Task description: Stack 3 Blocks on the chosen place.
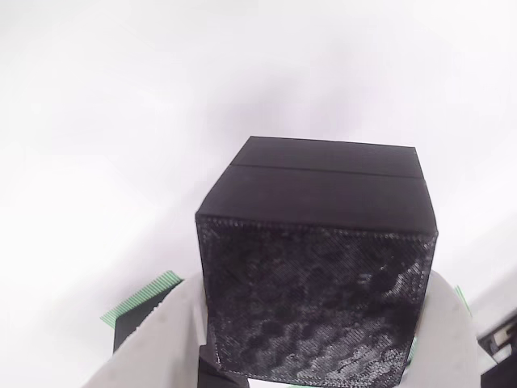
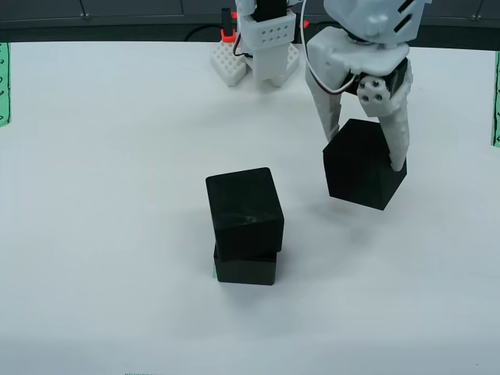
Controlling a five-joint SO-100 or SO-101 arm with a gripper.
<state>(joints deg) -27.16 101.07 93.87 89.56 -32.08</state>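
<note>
1. Overhead view: the white table [image 2: 94,195] spans the whole picture, with a dark edge along its far side.
2. The white arm [image 2: 367,31] comes down from the far edge, to the right of the stack as this view shows it; its base [image 2: 266,47] stands behind the stack, near the far edge.
3. The stack is two black blocks near the table's middle. The top block [image 2: 244,211] sits twisted and shifted on the bottom block [image 2: 246,267], overhanging it.
4. A sliver of green patch [image 2: 214,273] peeks out at the bottom block's left foot; the rest is hidden beneath it.
5. The third block [image 2: 362,164] is right of the stack and a little farther back, apart from it. It is tilted, and seems lifted off the table.
6. The hand [image 2: 366,152] is closed on the third block, one white finger on each side. In the hand-mounted view that block [image 1: 315,275] sits between the two fingers [image 1: 145,347], with green stripes [image 1: 141,297] showing beside them.
</note>
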